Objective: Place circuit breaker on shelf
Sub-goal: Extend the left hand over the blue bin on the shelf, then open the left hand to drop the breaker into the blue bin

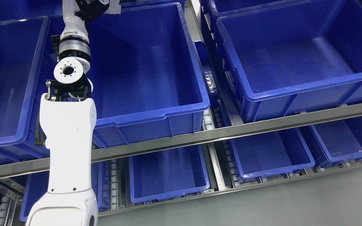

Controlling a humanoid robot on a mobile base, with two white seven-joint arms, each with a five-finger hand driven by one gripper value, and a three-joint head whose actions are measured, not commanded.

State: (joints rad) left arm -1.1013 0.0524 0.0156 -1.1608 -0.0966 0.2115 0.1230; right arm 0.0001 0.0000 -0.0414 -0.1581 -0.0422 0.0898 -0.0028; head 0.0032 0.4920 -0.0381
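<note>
My left arm (68,135) rises white from the lower left and reaches up over the shelf (200,136). Its wrist (96,8) runs out of the picture at the top edge, above the big blue bin (149,103) in the middle of the upper level. The hand itself is cut off by the frame, and no circuit breaker shows anywhere. That bin's floor is bare where I can see it. My right arm is out of view.
More blue bins stand on the upper level at left (8,94) and right (297,66). Smaller blue bins (168,175) sit on the lower roller level. A metal rail fronts each level. Grey floor (294,204) lies at the lower right.
</note>
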